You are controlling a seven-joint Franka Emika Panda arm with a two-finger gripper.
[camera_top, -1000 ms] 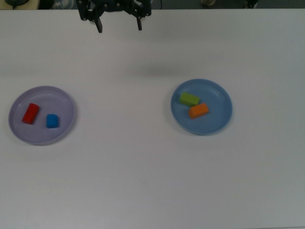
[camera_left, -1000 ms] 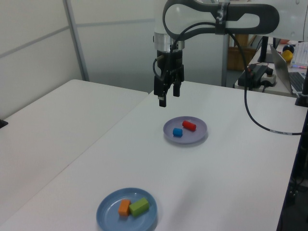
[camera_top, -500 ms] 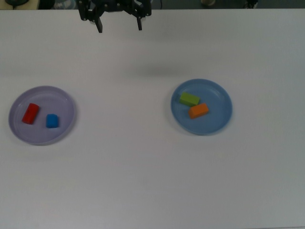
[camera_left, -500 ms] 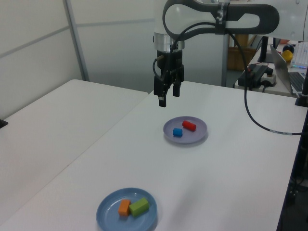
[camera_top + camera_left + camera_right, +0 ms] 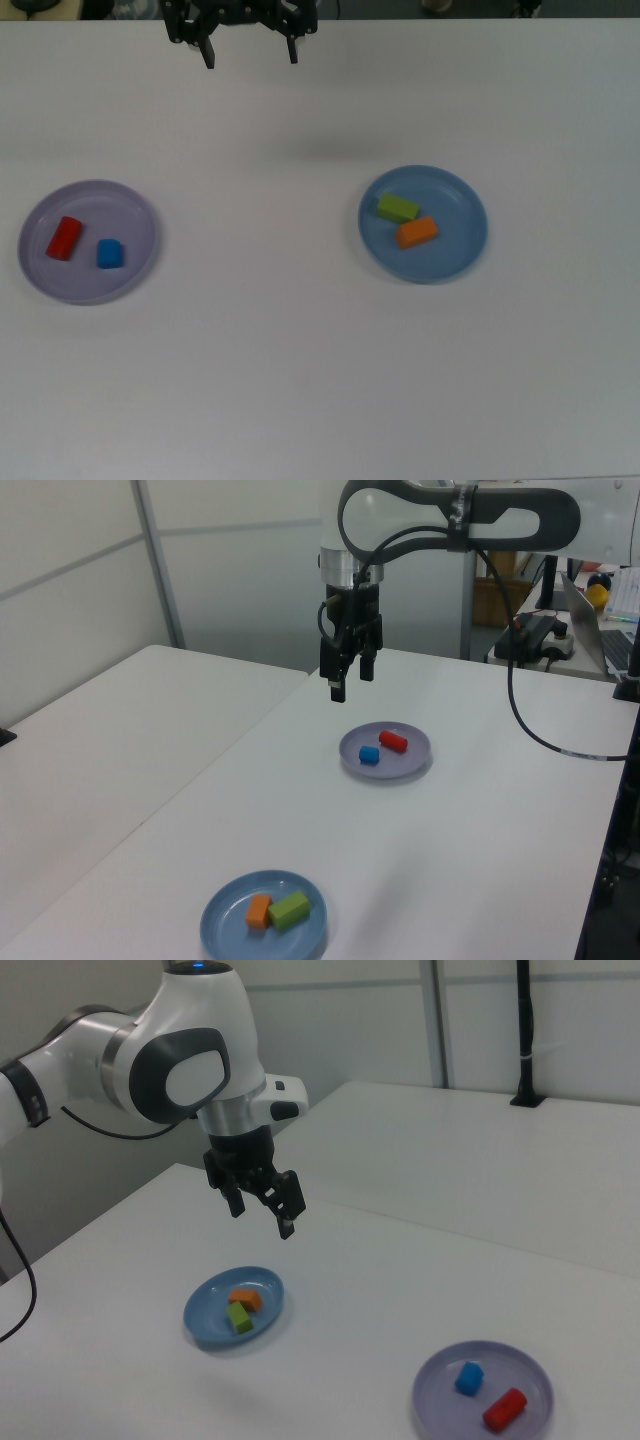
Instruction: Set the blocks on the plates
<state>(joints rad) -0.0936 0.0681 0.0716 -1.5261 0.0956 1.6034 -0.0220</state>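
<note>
- Nothing has moved since the earlier frames: the gripper (image 5: 250, 52) still hangs high at 12 o'clock in the top view, its fingers spread and empty.
- The red block (image 5: 64, 238) and blue block (image 5: 109, 254) lie on the lavender plate (image 5: 137, 210) at 9 o'clock; the green block (image 5: 398, 208) and orange block (image 5: 416, 232) lie on the blue plate (image 5: 463, 210) at 3 o'clock, so the task looks finished.
- The white table (image 5: 300, 380) has nothing between the plates; a laptop (image 5: 612, 640) stands well apart.

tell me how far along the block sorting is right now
It looks done. The red block and blue block lie on the lavender plate; the green block and orange block lie on the blue plate. Nothing is in hand: the gripper hangs open and empty above the table, away from both plates. No block is left off a plate.
</note>
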